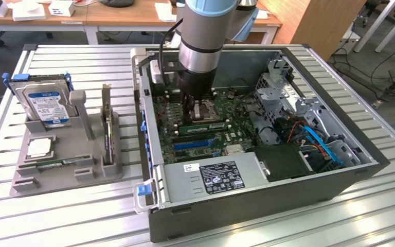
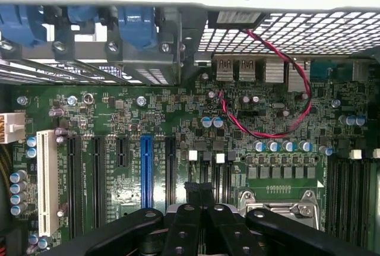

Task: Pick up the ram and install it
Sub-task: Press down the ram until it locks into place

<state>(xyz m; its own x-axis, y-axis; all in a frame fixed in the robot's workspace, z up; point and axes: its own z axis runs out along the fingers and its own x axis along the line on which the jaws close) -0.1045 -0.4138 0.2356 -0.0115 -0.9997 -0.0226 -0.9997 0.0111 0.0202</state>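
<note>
My gripper [image 2: 199, 192] is shut, its black fingers [image 2: 184, 220] pressed together with nothing visible between them. It hangs inside the open computer case [image 1: 362, 170], low over the green motherboard [image 2: 119, 113] and beside the metal CPU socket [image 2: 279, 199]. In the exterior view the gripper [image 1: 199, 103] sits under the arm's grey wrist. One ram [image 1: 201, 126], a narrow green stick with black chips, stands in a motherboard slot just in front of the gripper. Another ram [image 1: 55, 163] stands on its long edge in the grey holder [image 1: 81, 172] on the exterior view's left.
The holder also carries a silver hard drive [image 1: 47, 105] with a blue label and an upright card [image 1: 106, 123]. Empty black memory slots [image 2: 347, 182], a blue slot [image 2: 146, 170] and a red-black wire [image 2: 267, 131] show on the board. A power supply [image 1: 215, 177] fills the case's near end.
</note>
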